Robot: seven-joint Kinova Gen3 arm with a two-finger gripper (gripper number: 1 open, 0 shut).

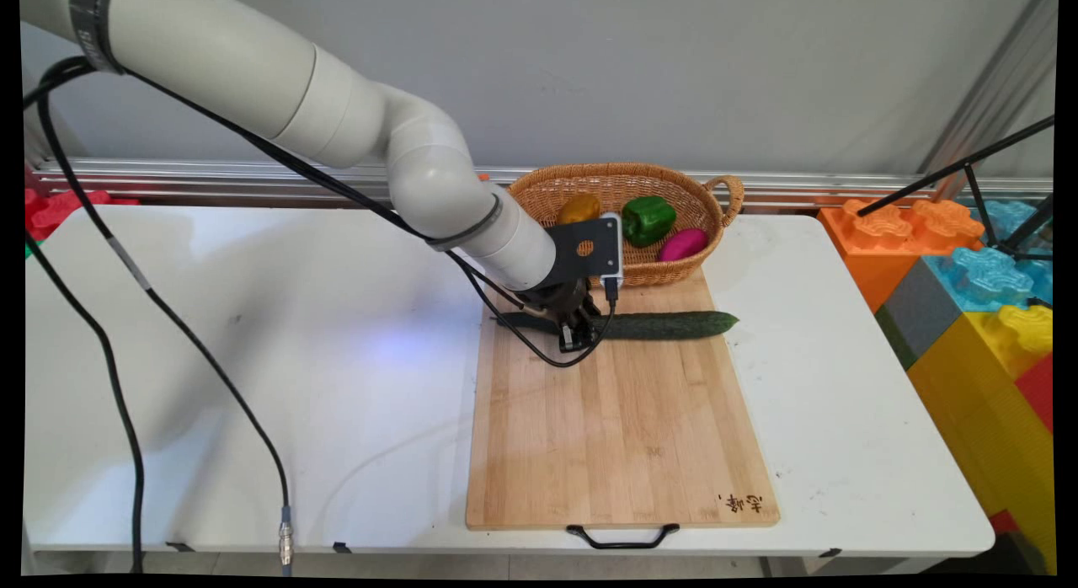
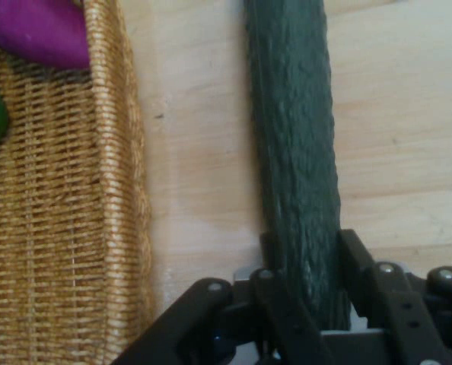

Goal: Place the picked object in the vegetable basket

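The claw pinches the cucumber — it lies on the cutting board, beside the wicker basket.

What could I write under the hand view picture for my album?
The robot's hand grips a long green cucumber on a wooden board, beside a woven basket.

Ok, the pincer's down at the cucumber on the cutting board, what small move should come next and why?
Probably a short straight lift. The pincer looks closed on the cucumber, which lies flat on the cutting board close beside the wicker basket, so rising first should clear both.
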